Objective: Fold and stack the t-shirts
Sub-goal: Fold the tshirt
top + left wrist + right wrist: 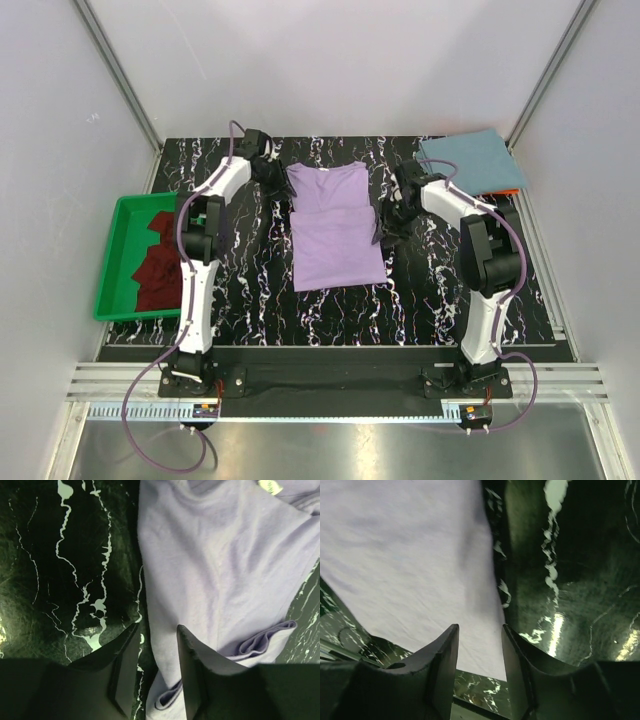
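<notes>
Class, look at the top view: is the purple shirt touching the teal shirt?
Apart. The top view shows a stretch of bare black table between the purple shirt and the teal shirt.

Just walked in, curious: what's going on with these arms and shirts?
A robot is folding shirts. The purple shirt lies in the middle, sleeves tucked in; the left claw and right claw are open at its side edges. A teal shirt sits folded at the far right corner; a maroon shirt lies crumpled in the tray.
</notes>
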`<action>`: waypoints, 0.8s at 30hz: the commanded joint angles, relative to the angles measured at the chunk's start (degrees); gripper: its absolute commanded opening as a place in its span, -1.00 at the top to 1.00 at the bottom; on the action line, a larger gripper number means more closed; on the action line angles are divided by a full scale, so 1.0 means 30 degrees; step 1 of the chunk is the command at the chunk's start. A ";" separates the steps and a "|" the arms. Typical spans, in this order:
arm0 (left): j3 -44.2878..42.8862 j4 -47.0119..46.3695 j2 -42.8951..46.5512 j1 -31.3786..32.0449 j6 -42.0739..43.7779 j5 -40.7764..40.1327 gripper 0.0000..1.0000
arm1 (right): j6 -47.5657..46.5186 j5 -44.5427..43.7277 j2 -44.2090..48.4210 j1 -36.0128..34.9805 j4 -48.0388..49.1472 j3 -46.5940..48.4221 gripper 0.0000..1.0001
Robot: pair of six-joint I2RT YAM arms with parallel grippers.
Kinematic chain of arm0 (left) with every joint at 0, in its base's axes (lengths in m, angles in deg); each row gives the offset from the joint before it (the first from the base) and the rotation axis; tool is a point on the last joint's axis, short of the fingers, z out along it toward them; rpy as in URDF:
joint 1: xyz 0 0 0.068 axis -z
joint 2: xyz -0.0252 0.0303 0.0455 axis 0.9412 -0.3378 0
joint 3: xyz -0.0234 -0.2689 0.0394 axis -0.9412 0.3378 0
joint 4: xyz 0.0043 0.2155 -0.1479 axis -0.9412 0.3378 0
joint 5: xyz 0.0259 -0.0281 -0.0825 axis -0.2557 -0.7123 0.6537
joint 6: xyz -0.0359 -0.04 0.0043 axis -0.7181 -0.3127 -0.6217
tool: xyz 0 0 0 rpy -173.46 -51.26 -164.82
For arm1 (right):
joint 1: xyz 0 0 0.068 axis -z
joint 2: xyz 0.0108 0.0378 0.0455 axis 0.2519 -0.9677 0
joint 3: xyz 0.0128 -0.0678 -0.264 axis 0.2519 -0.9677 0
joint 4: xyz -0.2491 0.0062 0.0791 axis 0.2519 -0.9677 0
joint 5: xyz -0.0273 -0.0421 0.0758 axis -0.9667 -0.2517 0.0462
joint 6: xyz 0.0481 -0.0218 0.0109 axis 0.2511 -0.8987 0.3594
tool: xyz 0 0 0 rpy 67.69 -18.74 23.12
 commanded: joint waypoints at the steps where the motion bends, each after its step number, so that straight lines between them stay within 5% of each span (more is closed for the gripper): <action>1: -0.0169 0.0101 -0.0542 -0.0044 -0.0269 0.0283 0.28 | -0.0756 -0.0419 0.1099 0.0398 -0.0635 -0.0755 0.06; 5: -0.0520 0.0042 -0.0894 -0.0073 -0.0591 0.0606 0.80 | -0.0727 0.0692 0.1041 0.0663 -0.0341 -0.1632 0.14; 8: -0.0696 -0.0221 -0.1128 -0.0219 -0.1235 0.1016 1.00 | -0.0348 0.1424 0.1710 0.0663 0.0185 -0.3179 0.15; 19: -0.0697 -0.0979 -0.0894 -0.0629 -0.2141 0.1452 1.00 | 0.0326 0.3682 0.4351 0.0663 0.2498 -0.7699 0.40; 24: -0.0931 -0.1275 -0.1129 -0.0718 -0.2554 0.1895 1.00 | 0.0707 0.4181 0.3883 0.0663 0.3320 -0.8139 0.36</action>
